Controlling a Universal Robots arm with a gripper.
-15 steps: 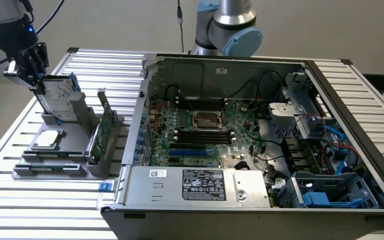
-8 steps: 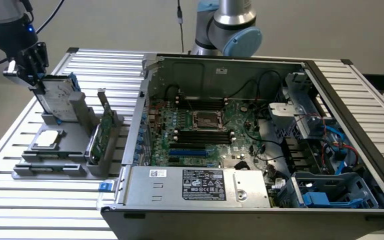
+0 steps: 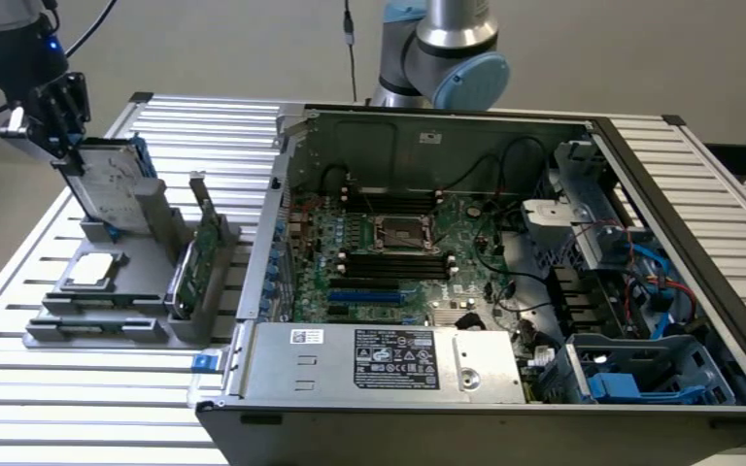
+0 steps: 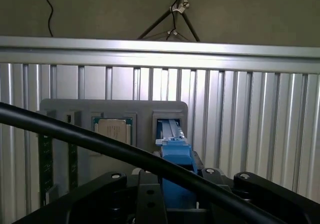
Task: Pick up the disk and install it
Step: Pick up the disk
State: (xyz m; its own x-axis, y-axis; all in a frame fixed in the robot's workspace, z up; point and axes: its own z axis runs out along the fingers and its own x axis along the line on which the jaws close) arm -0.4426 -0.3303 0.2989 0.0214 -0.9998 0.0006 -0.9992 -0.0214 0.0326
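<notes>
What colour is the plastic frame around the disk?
Blue. The frame on the disk shows best in the wrist view.

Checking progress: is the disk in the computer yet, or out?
Out. The disk stands on end, tilted, in the grey stand beside the open computer, with the gripper clamped on its upper end.

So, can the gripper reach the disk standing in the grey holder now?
Probably yes: the gripper sits at the top end of the disk, which stands upright in the grey holder; nothing lies between them.
</notes>
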